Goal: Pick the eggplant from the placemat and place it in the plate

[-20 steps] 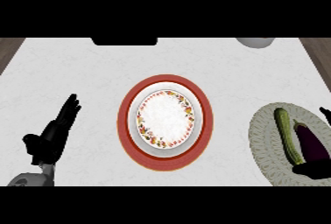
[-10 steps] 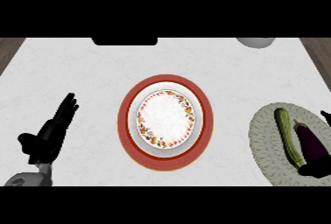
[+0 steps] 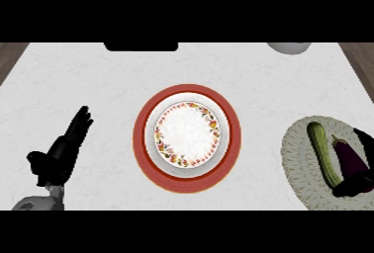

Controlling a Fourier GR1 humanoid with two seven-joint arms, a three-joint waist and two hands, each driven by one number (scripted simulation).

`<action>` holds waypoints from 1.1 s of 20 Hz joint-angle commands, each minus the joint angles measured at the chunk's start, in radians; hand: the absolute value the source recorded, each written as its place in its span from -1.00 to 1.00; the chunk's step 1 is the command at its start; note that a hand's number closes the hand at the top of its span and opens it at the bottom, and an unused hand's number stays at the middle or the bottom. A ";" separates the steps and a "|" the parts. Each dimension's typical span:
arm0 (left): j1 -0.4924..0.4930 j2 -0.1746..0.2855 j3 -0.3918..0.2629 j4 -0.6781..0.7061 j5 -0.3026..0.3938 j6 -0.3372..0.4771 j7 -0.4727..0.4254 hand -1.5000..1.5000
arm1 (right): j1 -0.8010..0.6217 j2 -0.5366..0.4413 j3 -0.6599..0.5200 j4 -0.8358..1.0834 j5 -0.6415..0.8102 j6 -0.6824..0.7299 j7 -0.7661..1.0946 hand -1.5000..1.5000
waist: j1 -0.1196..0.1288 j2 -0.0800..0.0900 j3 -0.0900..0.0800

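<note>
Nearest, at the lower left, the robot's black left hand (image 3: 62,148) is open, its straight fingers pointing up the white marbled bench (image 3: 95,84). It touches nothing and looks parked there to keep out of the way. At the right edge, only black slivers of the right hand (image 3: 365,137) show, one by each end of the dark purple, glossy eggplant (image 3: 352,160). So little of this hand is in view that I cannot tell whether it is released or clasped on the vegetable. The eggplant lies flat on the pale green, oval woven placemat (image 3: 300,165), its narrow stem end pointing away and its fatter end towards the robot. It is just beside a long green cucumber (image 3: 321,150) on its left. The smooth, curved skin will probably need a hold across the thick middle, taken without nudging the cucumber. Well apart to the left, mid-bench, the white round plate with a flowered rim (image 3: 162,143) sits centred on a red round underplate (image 3: 146,158). The plate holds nothing, so the transfer is not yet done. Farthest off, a grey rounded bowl (image 3: 290,47) and a flat black object (image 3: 140,46) sit at the bench's far edge, clear of the likely path.
</note>
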 commanded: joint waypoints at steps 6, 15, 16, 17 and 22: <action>-0.078 -0.008 0.067 0.046 -0.032 -0.042 0.014 0.00 | -0.068 0.051 -0.080 0.160 0.101 0.046 -0.077 -1.00 | -0.003 0.000 0.000; -0.029 -0.051 0.058 0.049 -0.065 -0.047 -0.040 0.00 | -0.116 0.095 -0.081 0.336 0.141 0.021 -0.296 1.00 | 0.000 0.001 0.000; -0.004 -0.035 0.056 -0.039 -0.060 -0.034 0.026 0.00 | -0.079 0.116 -0.075 0.349 0.146 -0.032 -0.329 1.00 | 0.003 0.000 0.001; 0.007 -0.046 0.058 0.001 -0.059 -0.048 0.001 0.00 | -0.130 0.059 -0.113 0.349 0.123 0.050 -0.328 1.00 | 0.002 0.000 0.000; 0.037 -0.045 0.050 -0.011 -0.081 -0.041 -0.009 0.00 | 0.068 0.157 -0.038 0.121 0.186 -0.107 -0.349 1.00 | -0.012 -0.005 0.000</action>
